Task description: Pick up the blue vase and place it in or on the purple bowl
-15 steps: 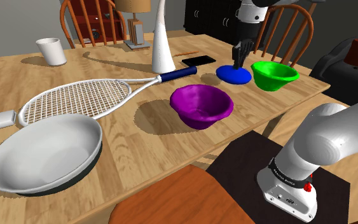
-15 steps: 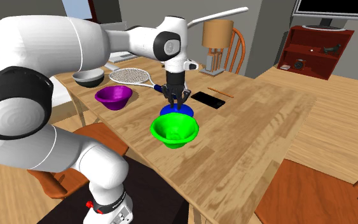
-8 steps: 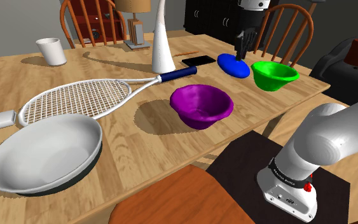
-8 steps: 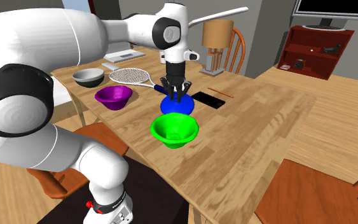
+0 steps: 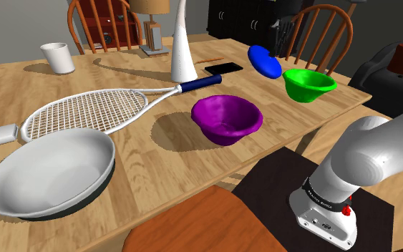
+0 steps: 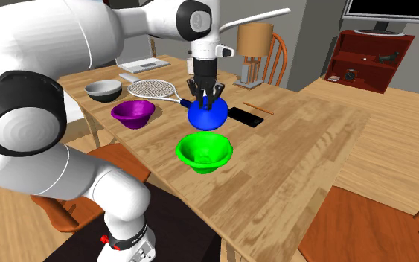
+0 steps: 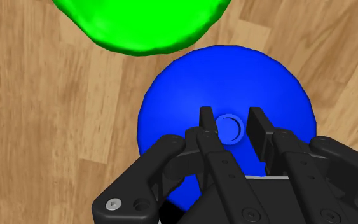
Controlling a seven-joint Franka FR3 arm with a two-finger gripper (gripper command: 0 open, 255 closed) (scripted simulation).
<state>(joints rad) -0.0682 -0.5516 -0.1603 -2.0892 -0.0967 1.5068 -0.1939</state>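
tabletop (image 5: 157, 165) carries purple bowl (image 5: 226, 118) and green bowl (image 5: 308, 83); pincer (image 7: 233, 125) clasps blue vase (image 7: 234, 76).

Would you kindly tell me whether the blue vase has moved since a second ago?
Yes. In the shoulder view the blue vase has risen off the table, still beside the green bowl.

Three bowls: a purple bowl (image 5: 226, 118), a green bowl (image 5: 308, 83), a white bowl (image 5: 49, 172). One blue vase (image 5: 265, 61), one racket (image 5: 85, 111), one mug (image 5: 57, 57), one phone (image 5: 222, 69).
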